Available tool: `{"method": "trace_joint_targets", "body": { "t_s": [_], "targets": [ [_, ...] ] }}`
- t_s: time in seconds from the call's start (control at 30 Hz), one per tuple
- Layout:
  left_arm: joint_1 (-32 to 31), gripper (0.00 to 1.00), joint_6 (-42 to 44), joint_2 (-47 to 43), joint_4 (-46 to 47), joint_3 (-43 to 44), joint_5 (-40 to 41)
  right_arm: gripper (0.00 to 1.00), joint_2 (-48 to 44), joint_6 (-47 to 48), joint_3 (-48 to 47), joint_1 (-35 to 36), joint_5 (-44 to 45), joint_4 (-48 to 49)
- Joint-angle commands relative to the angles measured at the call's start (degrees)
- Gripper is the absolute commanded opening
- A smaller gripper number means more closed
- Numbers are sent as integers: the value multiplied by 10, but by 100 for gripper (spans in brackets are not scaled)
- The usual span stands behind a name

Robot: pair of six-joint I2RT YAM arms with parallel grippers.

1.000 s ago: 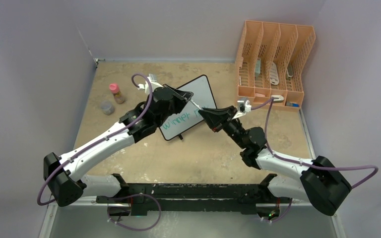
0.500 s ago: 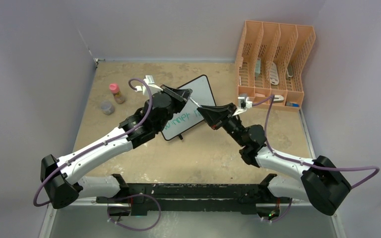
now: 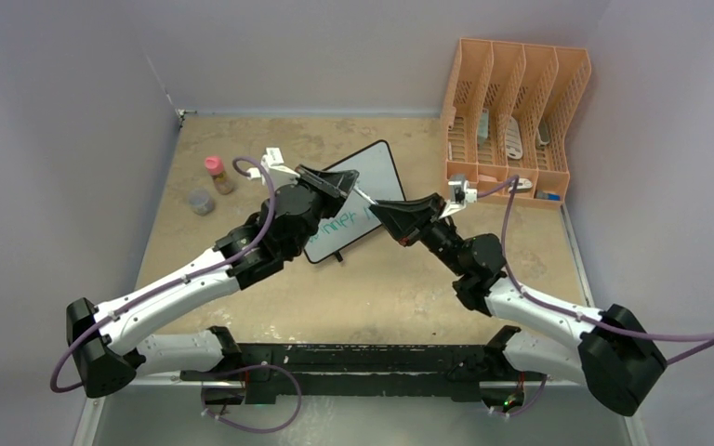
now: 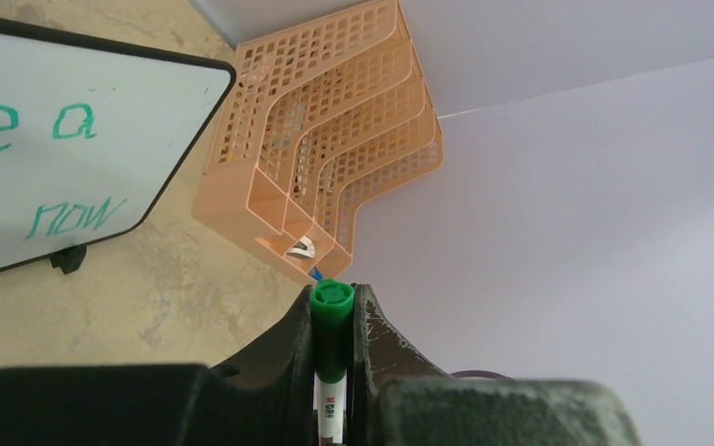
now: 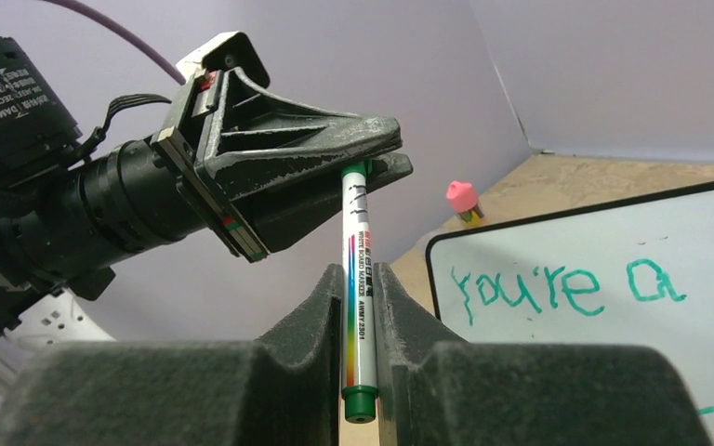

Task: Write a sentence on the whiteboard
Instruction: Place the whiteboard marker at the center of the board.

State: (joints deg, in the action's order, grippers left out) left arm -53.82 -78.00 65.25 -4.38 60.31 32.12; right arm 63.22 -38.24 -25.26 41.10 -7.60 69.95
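**Item 1, left fingers** (image 4: 284, 346): black, scuffed hard plastic, closed on the green capped end of the marker (image 5: 359, 279).

**Item 2, right fingers** (image 5: 316, 314): same make, clamped on the marker's barrel, which is a slim, smooth white cylinder with a rainbow stripe. I hold one rigid pen from both ends.

- Risk: any off-axis pull between my arms could twist it out of a grip or pop the cap (image 4: 332, 299) askew.
- Risk: a dropped pen could land on the lettering and smear it.

**Item 3, whiteboard** (image 5: 539, 358): glossy, black-framed, with rounded corners. It is propped on small feet on the counter (image 3: 381, 297), just behind the fingers. A stray elbow could tip it.

**Item 4, sentence** (image 5: 558, 286): teal strokes in two lines.

**Item 5, rack** (image 3: 511, 111): orange lattice plastic, far right.
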Motion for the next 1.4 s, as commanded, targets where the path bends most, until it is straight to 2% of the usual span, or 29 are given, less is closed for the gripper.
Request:
{"method": "trace_joint_targets", "body": {
  "t_s": [0.0, 0.1, 0.27, 0.43, 0.67, 0.9, 1.17, 1.27, 1.37],
  "targets": [
    [-46, 0, -14, -8, -27, -16, -63, 18, -38, 30, -8, -7, 40, -39],
    [-44, 0, -14, 2, -3, -14, -48, 27, -65, 38, 0, -7, 46, -71],
    [-25, 0, -1, 12, 15, -3, -40, 53, -100, 54, -5, -7, 45, -143],
    [-12, 0, 73, 6, 16, 3, -20, 71, -149, 70, -9, -8, 65, -235],
    [-8, 0, 244, 36, -55, 34, -69, 82, -262, 132, -38, -7, 154, -411],
    [-8, 0, 446, 116, -95, 67, -179, 86, -340, 177, -93, -7, 258, -566],
    [-10, 0, 630, 257, -160, 136, -305, 93, -395, 212, -126, -7, 354, -628],
    [-18, 0, 667, 320, -201, 167, -318, 96, -398, 220, -138, -7, 368, -650],
    [-25, 0, 685, 362, -204, 175, -333, 99, -401, 220, -145, -7, 384, -665]
  ]
}}
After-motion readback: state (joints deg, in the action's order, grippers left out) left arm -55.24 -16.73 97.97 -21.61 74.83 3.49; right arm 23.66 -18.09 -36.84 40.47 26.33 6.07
